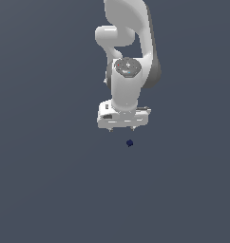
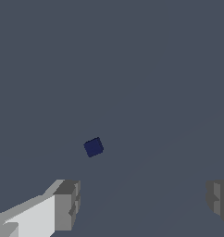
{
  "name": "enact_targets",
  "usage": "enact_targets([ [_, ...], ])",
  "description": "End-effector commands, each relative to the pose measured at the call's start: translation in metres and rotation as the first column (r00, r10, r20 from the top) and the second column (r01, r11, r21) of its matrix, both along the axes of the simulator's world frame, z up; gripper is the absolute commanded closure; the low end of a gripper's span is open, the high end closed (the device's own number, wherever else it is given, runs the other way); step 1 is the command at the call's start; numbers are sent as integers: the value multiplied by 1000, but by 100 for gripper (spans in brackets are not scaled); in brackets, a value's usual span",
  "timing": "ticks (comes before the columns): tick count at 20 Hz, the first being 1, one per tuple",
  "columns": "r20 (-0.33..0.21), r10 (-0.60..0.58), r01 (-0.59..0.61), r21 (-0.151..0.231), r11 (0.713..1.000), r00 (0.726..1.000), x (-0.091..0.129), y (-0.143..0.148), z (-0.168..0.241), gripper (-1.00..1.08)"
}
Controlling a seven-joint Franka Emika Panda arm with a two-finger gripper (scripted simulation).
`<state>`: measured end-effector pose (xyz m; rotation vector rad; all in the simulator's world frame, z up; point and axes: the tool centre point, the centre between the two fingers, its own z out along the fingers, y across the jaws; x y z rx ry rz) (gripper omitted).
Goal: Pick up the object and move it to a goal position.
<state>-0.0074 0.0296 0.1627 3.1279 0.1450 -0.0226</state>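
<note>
— So, where's the cube [image 1: 129, 143]?
— On the grey surface [image 1: 45, 190], just past the claw [image 1: 123, 129], not touching it.
— And the claw?
— Fingers [image 2: 67, 203] wide apart, holding nothing.

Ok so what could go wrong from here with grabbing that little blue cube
The cube is tiny next to the hand, so a small aiming error could mean closing on nothing. In the wrist view it sits nearer one finger than the other, so a straight descent may knock it aside. It also lies turned at an angle to the fingers, so it might twist or slip when squeezed.
</note>
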Motion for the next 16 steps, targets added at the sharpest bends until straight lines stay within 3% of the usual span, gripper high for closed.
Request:
enact_targets([
  [1,0,0,0,0,1000,1000,0,0,0,-92],
  [10,-31,-64,64,-4,998,997,-4,-26,-8,-92],
  [16,-30,-50,49,-4,999,998,-4,-24,-11,-92],
])
